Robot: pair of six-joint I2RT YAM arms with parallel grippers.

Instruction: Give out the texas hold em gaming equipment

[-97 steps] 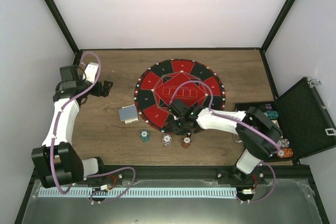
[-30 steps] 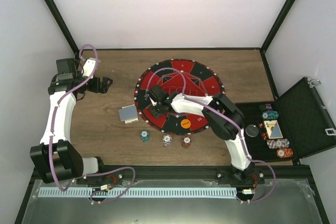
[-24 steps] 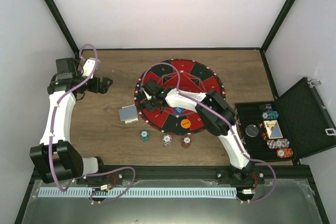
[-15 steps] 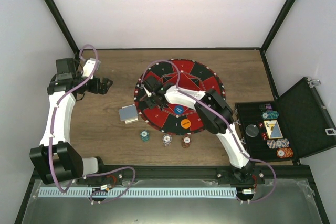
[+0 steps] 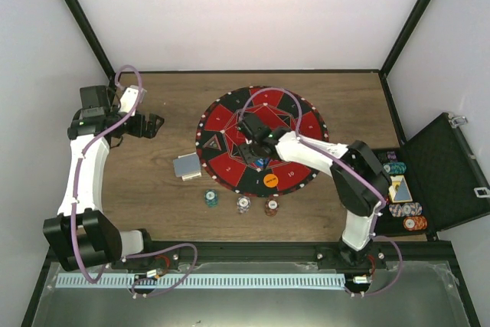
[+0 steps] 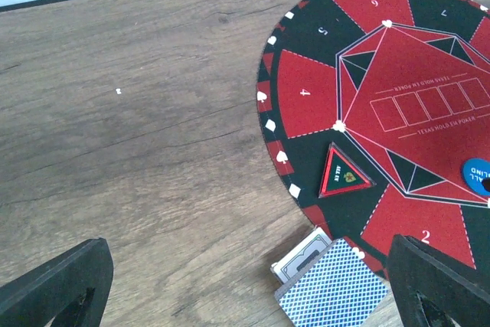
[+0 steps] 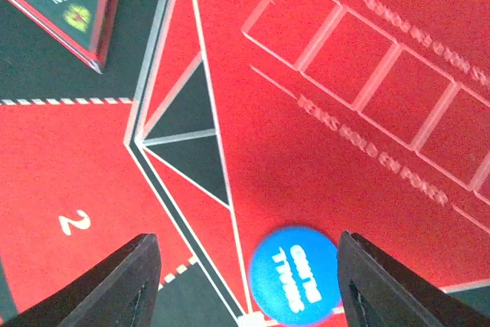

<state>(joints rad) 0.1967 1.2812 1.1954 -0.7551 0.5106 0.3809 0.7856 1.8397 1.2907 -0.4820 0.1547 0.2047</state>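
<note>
Top external view, entries running left to right. My left gripper [image 5: 151,125]: jaws wide apart, nothing between them, over the bare wooden table [image 5: 153,204] well off the nine o'clock side of the round mat [image 5: 306,124]. Card deck [image 5: 187,166]: grey-blue backs, on the wood at the mat's rim, eight o'clock. Triangular marker [image 5: 210,143]: flat on the mat, nine o'clock. Teal chips [image 5: 210,198], white chips [image 5: 243,204], maroon chips [image 5: 271,207]: a row on the wood just off the rim, seven to six o'clock. My right gripper [image 5: 258,155]: over the mat's middle, fingers [image 7: 115,281] spread, gripping nothing. Blue button disc [image 7: 295,273]: flat on the mat between those fingers, clear of both. Orange button disc [image 5: 269,181]: on the mat, six o'clock. Black case [image 5: 452,166]: lid open, three o'clock off the mat, more chips [image 5: 404,209] inside.
</note>
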